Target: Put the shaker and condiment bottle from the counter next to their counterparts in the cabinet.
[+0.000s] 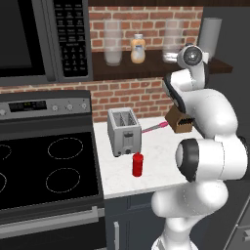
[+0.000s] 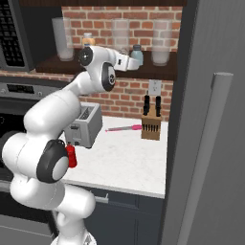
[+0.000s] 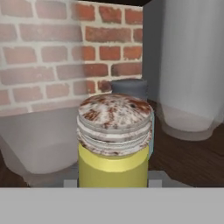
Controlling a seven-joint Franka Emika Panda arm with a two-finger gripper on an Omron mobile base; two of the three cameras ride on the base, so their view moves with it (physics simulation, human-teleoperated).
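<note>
My gripper (image 3: 113, 182) is up at the cabinet shelf (image 2: 160, 72), shut on the yellow-green shaker (image 3: 113, 164) with its mottled grey-brown cap. Right behind the shaker stands the pale blue shaker (image 3: 131, 87), whose grey top shows over the cap. From the right base view my hand (image 2: 129, 62) sits just left of that blue shaker (image 2: 137, 54). The peach-orange bottle (image 1: 138, 49) with a white cap stands on the shelf further left. Down on the white counter (image 1: 156, 161), the red condiment bottle (image 1: 137, 164) stands upright in front of the toaster (image 1: 124, 131).
Tall clear glass jars (image 3: 188, 65) flank the shakers on the shelf. A knife block (image 1: 179, 120) and a pink-handled knife (image 1: 156, 127) lie at the counter's back. The microwave (image 1: 44, 39) and stove (image 1: 44, 166) are to the left, with a grey fridge (image 2: 210, 143) to the right.
</note>
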